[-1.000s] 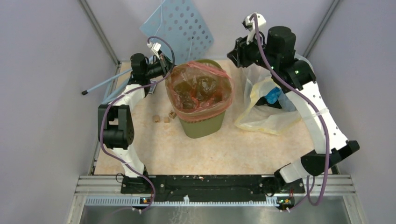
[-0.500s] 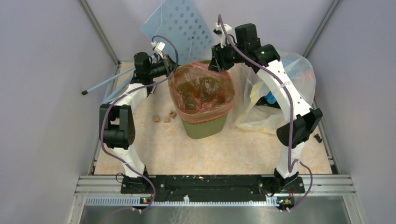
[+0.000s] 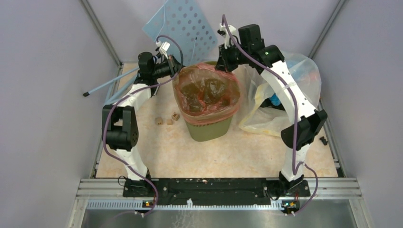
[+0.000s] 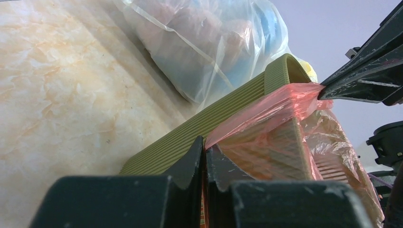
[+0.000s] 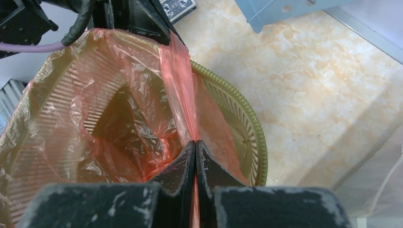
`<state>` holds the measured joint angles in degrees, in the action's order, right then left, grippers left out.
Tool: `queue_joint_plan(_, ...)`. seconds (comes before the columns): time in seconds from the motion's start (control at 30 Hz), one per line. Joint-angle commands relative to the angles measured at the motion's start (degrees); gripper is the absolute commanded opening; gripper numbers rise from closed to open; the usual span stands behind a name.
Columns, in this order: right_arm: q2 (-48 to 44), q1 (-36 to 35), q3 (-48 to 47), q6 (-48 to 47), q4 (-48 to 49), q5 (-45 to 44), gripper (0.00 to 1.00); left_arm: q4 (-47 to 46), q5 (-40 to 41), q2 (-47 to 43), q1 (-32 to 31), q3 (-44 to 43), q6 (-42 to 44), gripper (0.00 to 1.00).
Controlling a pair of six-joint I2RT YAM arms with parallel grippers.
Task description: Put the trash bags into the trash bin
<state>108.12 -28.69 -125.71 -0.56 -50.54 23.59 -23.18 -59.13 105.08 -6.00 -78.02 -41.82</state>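
The olive-green trash bin (image 3: 209, 128) stands upright mid-table. The orange-red trash bag (image 3: 205, 92) hangs open inside it, its edge spread over most of the rim. My left gripper (image 3: 175, 66) is shut on the bag's edge at the bin's far left rim; in the left wrist view the jaws (image 4: 205, 148) pinch the bag (image 4: 266, 118) beside the ribbed rim (image 4: 209, 121). My right gripper (image 3: 222, 62) is shut on the bag's edge at the far right rim; in the right wrist view the jaws (image 5: 196, 142) pinch a taut fold of bag (image 5: 178, 85) above the uncovered rim (image 5: 254, 137).
A large clear bag of colourful items (image 3: 278, 102) lies right of the bin, under the right arm. A pale blue perforated panel (image 3: 183, 26) leans on the back wall. A blue rod (image 3: 107, 84) lies at the left edge. Small brown blocks (image 3: 167, 118) sit left of the bin.
The right arm swung left from over the clear bag to the bin's far rim and closed on the bag's edge. The left gripper has held its pinch, shifting slightly right.
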Motion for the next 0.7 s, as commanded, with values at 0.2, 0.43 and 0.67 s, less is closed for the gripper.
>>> queue_joint_plan(0.2,0.1,6.4,-3.5,7.0,5.8,1.5,0.00,-1.6,-0.9,1.6,-0.4,-3.3,0.8,0.08)
queue_joint_plan(0.43,3.2,9.1,-4.6,7.2,6.1,2.9,0.00,-1.0,-1.2,2.2,-0.5,-3.7,1.5,0.09)
queue_joint_plan(0.67,6.6,10.5,-2.6,7.5,7.3,4.6,0.00,-0.5,-1.1,2.6,-0.4,-3.7,2.2,0.09)
